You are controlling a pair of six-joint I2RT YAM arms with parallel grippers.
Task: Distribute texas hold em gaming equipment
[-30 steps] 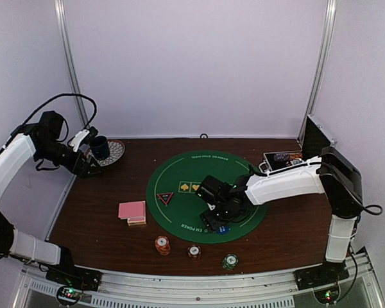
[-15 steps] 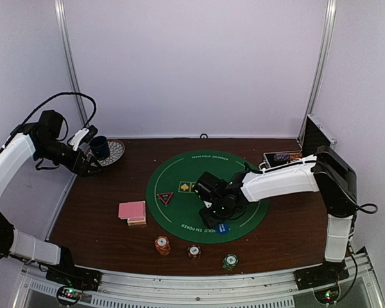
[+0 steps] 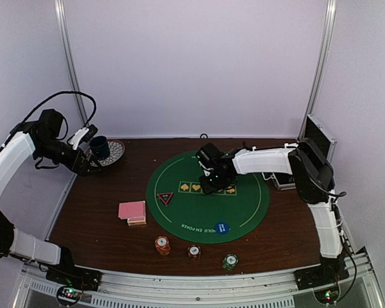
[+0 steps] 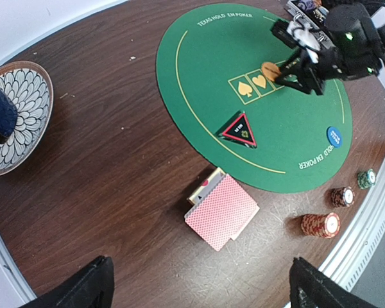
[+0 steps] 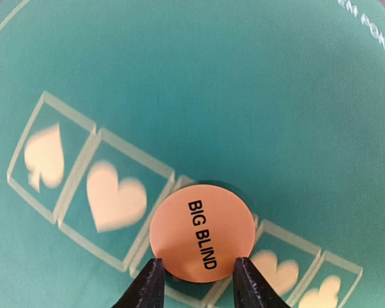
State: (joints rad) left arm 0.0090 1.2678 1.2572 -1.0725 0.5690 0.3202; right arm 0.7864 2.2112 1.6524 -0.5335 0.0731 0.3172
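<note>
Cup point(image 3: 100, 147), dark blue, upright on patterned plate point(image 3: 117, 152) at far-left corner of surface point(image 3: 96, 212); contents not visible; chip case point(image 3: 317, 133) at right edge, mostly hidden behind right arm, contents unclear. Right arm stretched across green mat point(image 3: 179, 215); right end effector point(image 5: 197, 274) pinching orange BIG BLIND disc point(image 5: 202, 232) over suit boxes. Left arm raised near cup; left end effector point(image 4: 199, 276) spread wide, empty. Blue disc point(image 3: 222, 227) and red triangle point(image 3: 165, 197) on mat; cards point(image 3: 132, 211) and three chip stacks point(image 3: 162, 244) off mat, toward front edge.
</note>
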